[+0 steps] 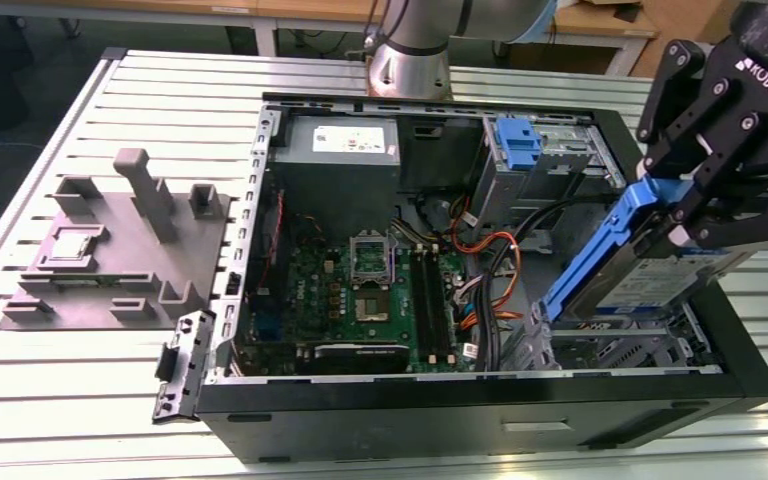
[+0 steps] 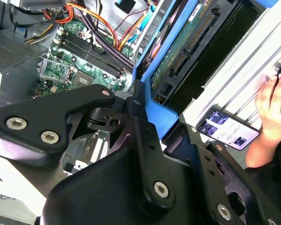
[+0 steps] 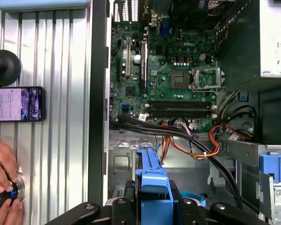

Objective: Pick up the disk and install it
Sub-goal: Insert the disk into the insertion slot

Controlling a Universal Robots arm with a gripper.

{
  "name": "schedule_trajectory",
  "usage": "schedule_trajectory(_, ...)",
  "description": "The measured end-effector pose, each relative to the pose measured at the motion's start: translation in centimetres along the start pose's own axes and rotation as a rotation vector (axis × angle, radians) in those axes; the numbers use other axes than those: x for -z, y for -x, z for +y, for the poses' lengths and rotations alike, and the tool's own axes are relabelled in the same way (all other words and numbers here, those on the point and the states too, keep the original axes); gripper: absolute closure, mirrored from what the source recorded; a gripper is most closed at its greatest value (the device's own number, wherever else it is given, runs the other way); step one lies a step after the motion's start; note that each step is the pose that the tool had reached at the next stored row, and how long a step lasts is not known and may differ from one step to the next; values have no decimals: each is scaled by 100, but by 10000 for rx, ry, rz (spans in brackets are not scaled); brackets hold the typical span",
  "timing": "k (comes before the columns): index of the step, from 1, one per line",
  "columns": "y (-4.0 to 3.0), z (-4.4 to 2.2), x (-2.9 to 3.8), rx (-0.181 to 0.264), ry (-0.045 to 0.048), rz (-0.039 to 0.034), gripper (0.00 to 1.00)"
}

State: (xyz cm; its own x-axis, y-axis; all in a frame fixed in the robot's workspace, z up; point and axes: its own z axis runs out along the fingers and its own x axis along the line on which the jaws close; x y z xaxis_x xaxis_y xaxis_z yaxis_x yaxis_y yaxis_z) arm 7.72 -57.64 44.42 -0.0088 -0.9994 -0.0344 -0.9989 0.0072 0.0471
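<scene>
My gripper (image 1: 688,228) is shut on the disk (image 1: 644,285), a silver-grey drive with a white-and-blue label and blue rails along its edges. I hold it tilted, on edge, above the front corner of the open computer case (image 1: 491,415) on the exterior view's right. Its lower end hangs just over the metal drive bay (image 1: 618,348). In the second wrist view the disk's (image 2: 180,51) circuit-board side faces the camera, with the black fingers (image 2: 138,117) clamped on the blue rail. The first wrist view has the blue rail (image 3: 152,180) sitting between the gripper (image 3: 152,208) links.
Inside the case lie the motherboard (image 1: 371,290), orange and black cables (image 1: 491,265), a grey power-supply box (image 1: 344,150) and a blue bracket (image 1: 520,145) at the back. A grey fixture (image 1: 117,245) stands beside the case. A phone (image 3: 16,104) and a person's hand (image 3: 2,164) rest on the slatted table.
</scene>
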Motion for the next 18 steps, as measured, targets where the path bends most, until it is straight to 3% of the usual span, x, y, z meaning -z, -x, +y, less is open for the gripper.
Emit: schedule_trajectory(18,-3,-70,-97,0,0,-1,63)
